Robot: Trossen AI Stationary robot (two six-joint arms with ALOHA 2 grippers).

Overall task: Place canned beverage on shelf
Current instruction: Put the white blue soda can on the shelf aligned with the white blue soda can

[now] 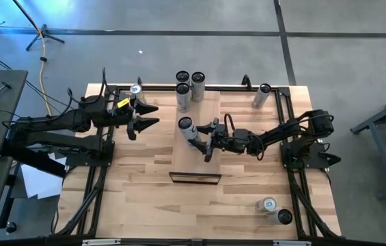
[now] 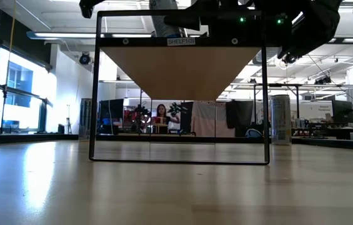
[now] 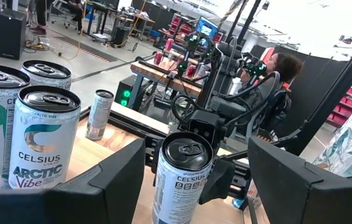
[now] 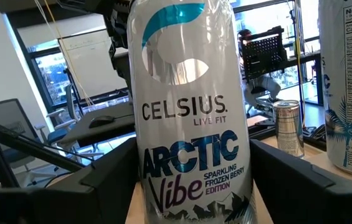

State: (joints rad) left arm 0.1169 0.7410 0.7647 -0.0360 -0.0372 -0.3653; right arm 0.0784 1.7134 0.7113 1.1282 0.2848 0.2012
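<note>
The shelf (image 1: 196,164) is a pale narrow board at the table's middle; the low view shows its underside (image 2: 182,69) in a black frame. A silver Celsius can (image 1: 190,131) is held tilted over it, and also shows in the right wrist view (image 4: 191,124) and the left wrist view (image 3: 180,174). My right gripper (image 1: 205,140) is closed on this can, one finger on each side of it, reaching in from the table's right. Three more cans (image 1: 187,80) stand at the shelf's far end. My left gripper (image 1: 153,116) is open and empty, left of the shelf.
One can (image 1: 136,89) stands at the far left by my left arm. Another can (image 1: 262,96) stands at the far right. Two cans (image 1: 274,210) are at the near right corner. A person (image 3: 275,68) sits beyond the table.
</note>
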